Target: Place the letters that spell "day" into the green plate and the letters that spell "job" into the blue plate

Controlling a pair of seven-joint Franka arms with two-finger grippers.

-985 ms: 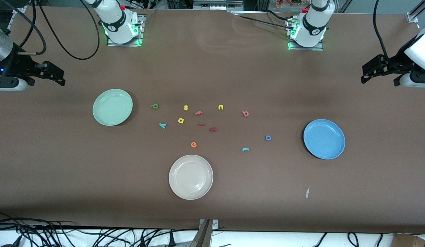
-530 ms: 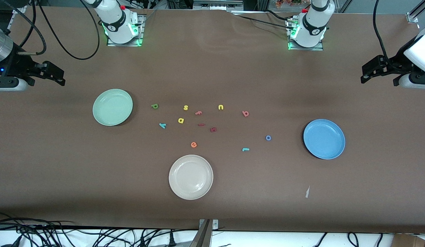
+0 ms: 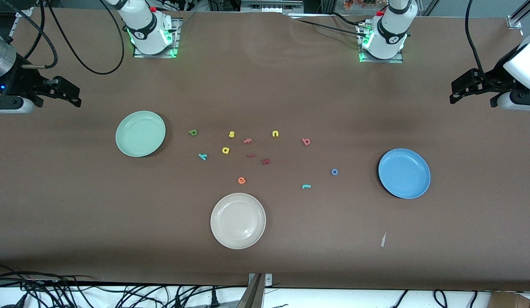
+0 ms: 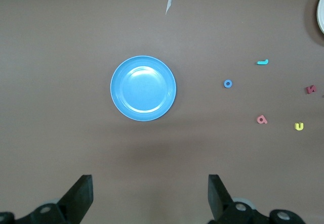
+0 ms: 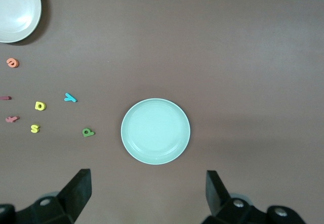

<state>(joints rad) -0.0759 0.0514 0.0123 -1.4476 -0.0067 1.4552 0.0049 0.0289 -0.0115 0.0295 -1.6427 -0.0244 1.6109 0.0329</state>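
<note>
Front view is showing both arms waiting high at the table's ends, the right gripper (image 3: 74,99) and the left gripper (image 3: 457,92) each hanging with fingers spread, grasping nothing. The green plate (image 3: 140,133) is sitting toward the right arm's end, the blue plate (image 3: 404,173) toward the left arm's. Between them the letters are lying loose: "d" (image 3: 193,132), "a" (image 3: 225,150), "y" (image 3: 202,156), "b" (image 3: 306,141), "o" (image 3: 334,172) and what is probably the "j" (image 3: 306,186). A cream plate (image 3: 238,220) is resting nearer the camera.
</note>
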